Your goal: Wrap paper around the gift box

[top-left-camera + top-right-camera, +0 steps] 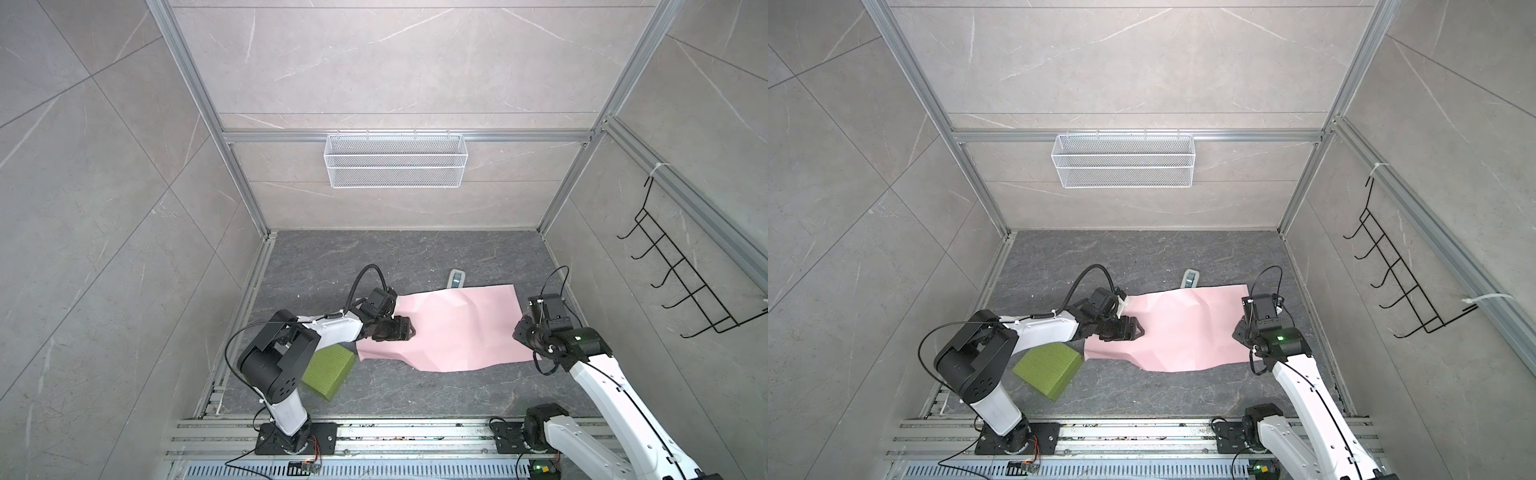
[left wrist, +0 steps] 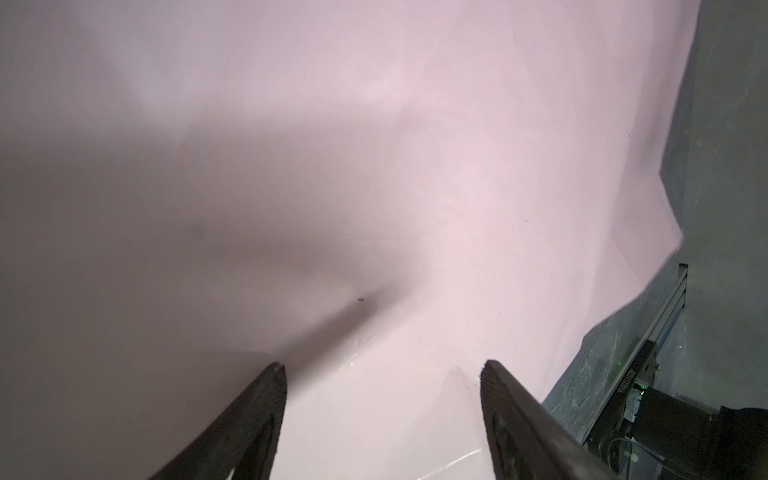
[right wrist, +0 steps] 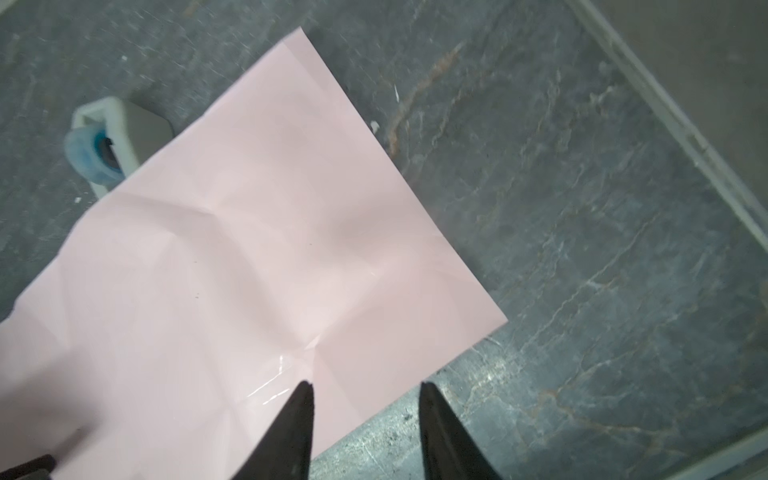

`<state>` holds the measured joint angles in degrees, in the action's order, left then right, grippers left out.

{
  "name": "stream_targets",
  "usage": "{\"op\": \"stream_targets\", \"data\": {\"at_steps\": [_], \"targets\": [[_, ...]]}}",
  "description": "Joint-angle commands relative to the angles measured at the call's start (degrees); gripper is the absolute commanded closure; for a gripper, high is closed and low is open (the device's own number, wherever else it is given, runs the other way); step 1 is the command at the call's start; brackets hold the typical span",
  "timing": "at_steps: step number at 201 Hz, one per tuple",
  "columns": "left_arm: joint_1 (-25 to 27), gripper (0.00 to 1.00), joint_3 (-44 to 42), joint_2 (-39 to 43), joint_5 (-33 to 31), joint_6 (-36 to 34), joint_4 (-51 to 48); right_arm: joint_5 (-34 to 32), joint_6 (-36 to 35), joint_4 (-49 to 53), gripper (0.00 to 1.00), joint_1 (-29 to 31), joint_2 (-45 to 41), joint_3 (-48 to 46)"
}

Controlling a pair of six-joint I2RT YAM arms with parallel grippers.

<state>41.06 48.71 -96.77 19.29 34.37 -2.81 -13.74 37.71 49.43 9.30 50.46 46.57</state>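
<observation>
The paper [image 1: 457, 332] [image 1: 1183, 332] lies pale pink face up and creased on the dark table in both top views. Beside its near left corner sits the olive-green gift box [image 1: 330, 370] [image 1: 1047, 369], partly hidden under my left arm. My left gripper [image 1: 409, 327] [image 1: 1138, 327] [image 2: 382, 370] hovers open over the sheet's left part, with only the paper [image 2: 415, 187] showing between its fingers. My right gripper [image 1: 519, 330] [image 1: 1237, 332] [image 3: 365, 386] is open at the sheet's right edge. That edge of the paper [image 3: 249, 249] runs beneath its tips, and nothing is gripped.
A small grey-white device [image 1: 456, 278] [image 1: 1190, 279] [image 3: 124, 133] lies at the paper's far edge. A white mesh basket [image 1: 395, 162] hangs on the back wall. A black wire rack [image 1: 681, 274] hangs on the right wall. Aluminium rails [image 1: 374, 436] run along the front.
</observation>
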Motion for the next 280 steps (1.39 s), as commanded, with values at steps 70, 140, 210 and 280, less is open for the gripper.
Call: {"op": "stream_targets", "data": {"at_steps": [70,140,210,280], "targets": [[3.8,0.23,-0.2,7.4,-7.2,0.0,-9.5,21.3,-7.9,-27.3,0.44,12.6,23.6,0.1],[1.0,0.21,0.7,8.1,-12.8,2.1,-7.5,25.1,-12.0,-32.7,0.47,10.8,37.4,-2.2],[-0.6,0.21,2.3,3.3,-13.2,0.8,-8.5,27.8,-7.3,-28.3,0.50,9.5,34.4,-9.8],[-0.7,0.21,0.3,2.0,-11.8,-0.6,-8.2,32.7,2.0,-28.1,0.52,11.7,21.4,-20.3]]}}
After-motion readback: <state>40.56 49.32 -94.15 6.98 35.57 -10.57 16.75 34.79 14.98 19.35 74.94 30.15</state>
